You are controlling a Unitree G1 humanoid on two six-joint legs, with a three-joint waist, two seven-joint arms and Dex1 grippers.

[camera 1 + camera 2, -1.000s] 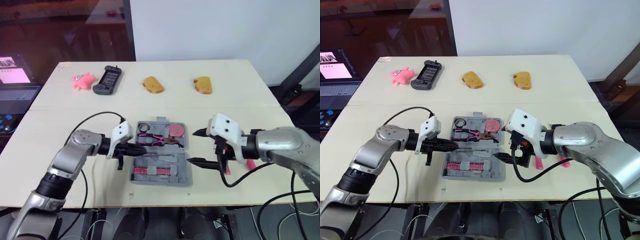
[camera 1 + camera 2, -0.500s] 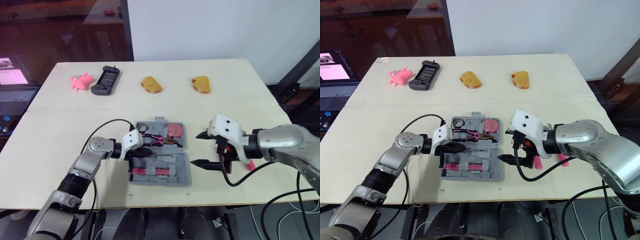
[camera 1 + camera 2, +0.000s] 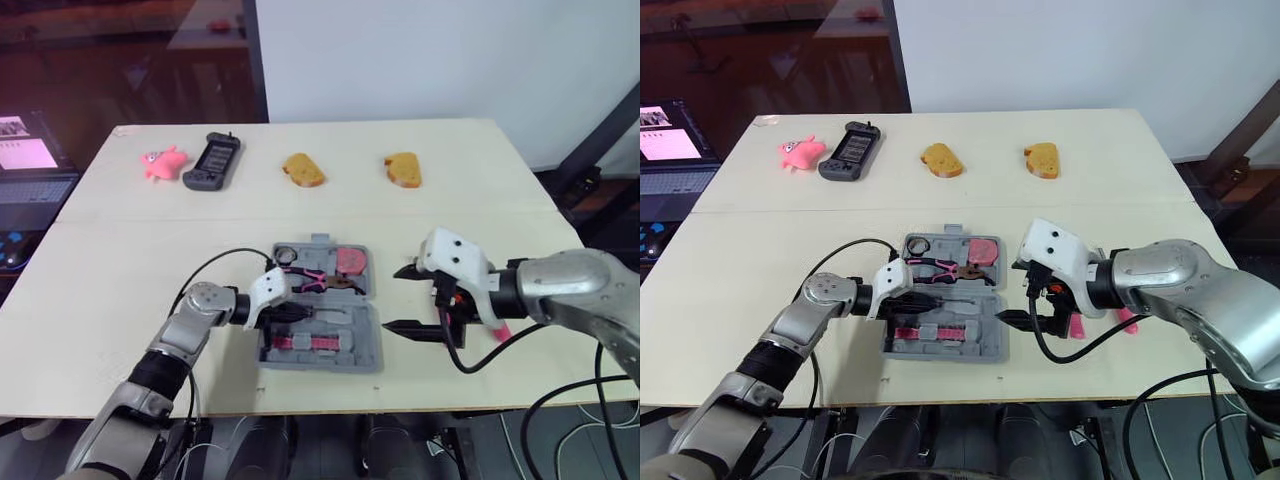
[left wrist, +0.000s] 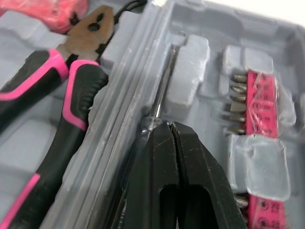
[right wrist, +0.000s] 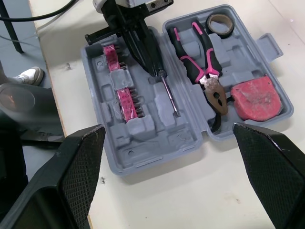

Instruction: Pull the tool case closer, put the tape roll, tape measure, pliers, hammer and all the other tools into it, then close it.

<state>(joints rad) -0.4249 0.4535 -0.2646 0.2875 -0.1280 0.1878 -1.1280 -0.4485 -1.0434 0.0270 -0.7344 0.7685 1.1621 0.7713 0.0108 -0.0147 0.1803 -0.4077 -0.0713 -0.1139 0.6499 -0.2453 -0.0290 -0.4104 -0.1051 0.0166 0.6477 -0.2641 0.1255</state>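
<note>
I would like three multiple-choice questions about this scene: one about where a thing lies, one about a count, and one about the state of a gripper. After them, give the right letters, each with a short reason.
1. Where do the pliers lie?
A. In the tool case, beside the tape roll and the tape measure
B. On a chair
C. In a person's hand

2. How many bread pieces lie on the table beyond the case?
A. One
B. Two
C. Four

3. The right gripper is:
A. open, holding nothing
B. shut on a hammer
C. shut on the lid

Answers:
1 A: the right wrist view shows them in the open case beside those two.
2 B: two brown pieces lie side by side, apart.
3 A: its fingers stand wide apart beside the case, with nothing between them.
</note>
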